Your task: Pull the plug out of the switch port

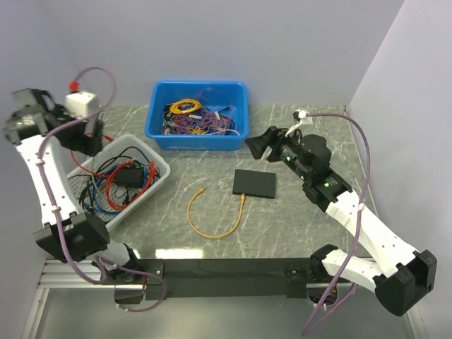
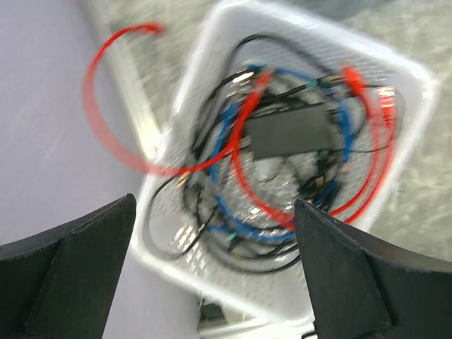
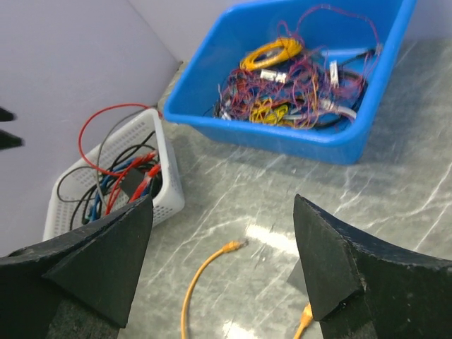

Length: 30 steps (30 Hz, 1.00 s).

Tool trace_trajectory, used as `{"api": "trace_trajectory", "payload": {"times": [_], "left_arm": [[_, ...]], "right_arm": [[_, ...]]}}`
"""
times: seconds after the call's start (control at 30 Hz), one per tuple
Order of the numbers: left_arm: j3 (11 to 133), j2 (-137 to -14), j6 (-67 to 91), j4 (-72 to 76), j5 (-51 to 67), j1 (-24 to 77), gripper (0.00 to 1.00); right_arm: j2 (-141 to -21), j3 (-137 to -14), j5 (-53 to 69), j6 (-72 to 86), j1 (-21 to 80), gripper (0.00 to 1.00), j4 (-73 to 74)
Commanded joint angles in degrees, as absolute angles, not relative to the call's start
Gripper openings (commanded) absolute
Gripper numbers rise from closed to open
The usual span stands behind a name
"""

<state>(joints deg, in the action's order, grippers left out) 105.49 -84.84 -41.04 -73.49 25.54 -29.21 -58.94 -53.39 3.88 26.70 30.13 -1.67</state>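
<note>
The switch (image 1: 255, 183) is a thin flat black box lying mid-table. A yellow cable (image 1: 212, 229) curves in a loop in front of it. One plug (image 1: 243, 199) lies at the switch's front-left corner; I cannot tell whether it sits in a port. The other plug (image 1: 203, 191) lies free. My right gripper (image 1: 260, 141) hovers open and empty behind the switch; its wrist view shows the gripper (image 3: 222, 212), the free plug (image 3: 233, 246), the near plug (image 3: 305, 318) and a corner of the switch (image 3: 296, 272). My left gripper (image 1: 88, 138) is open and empty high over the white basket, as its wrist view shows (image 2: 213, 212).
A white basket (image 1: 159, 166) at the left holds tangled red, blue and black cables and a black block (image 2: 289, 131); a red cable (image 2: 99, 106) loops over its rim. A blue bin (image 1: 198, 138) of coloured wires stands at the back. Grey walls close in left and right.
</note>
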Motion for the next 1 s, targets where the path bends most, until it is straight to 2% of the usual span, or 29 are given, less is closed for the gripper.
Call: {"api": "trace_trajectory", "payload": {"times": [0.0,0.1,0.17,0.27,0.43,0.6,0.83,0.97], "left_arm": [[99.1,-81.0,-36.9,-68.7,26.1,-20.9,0.99],[94.1,-77.4,-32.9,-63.3,25.3,-10.0,0.99],[93.4,-77.5,-30.1,-61.4,29.6,-2.8,0.99],[93.5,-81.4,-25.9,-60.0,33.8,6.4,0.99],[90.5,-89.2,-22.1,-54.3,29.6,22.5,0.99],[85.9,-94.1,-22.8,-53.3,29.3,31.4,0.99],[75.9,-94.2,-25.7,-49.4,23.5,50.5,0.99],[73.0,-96.6,-24.7,-46.8,21.5,52.9,0.99]], "right_arm": [[-58.3,-51.2,3.2,31.2,30.2,0.86,-0.4],[-58.8,-45.7,4.3,37.7,29.1,0.85,-1.1],[-58.6,-39.0,6.2,44.1,27.7,0.82,-7.1],[-59.6,-31.5,9.4,51.1,25.8,0.77,-14.6],[-64.9,-25.1,10.6,57.2,26.2,0.65,-21.8],[-69.9,-22.1,10.4,59.8,26.6,0.58,-26.1],[-75.6,-21.5,9.8,61.3,28.3,0.53,-29.2],[-78.0,-23.0,6.2,61.2,31.5,0.52,-25.9]]}}
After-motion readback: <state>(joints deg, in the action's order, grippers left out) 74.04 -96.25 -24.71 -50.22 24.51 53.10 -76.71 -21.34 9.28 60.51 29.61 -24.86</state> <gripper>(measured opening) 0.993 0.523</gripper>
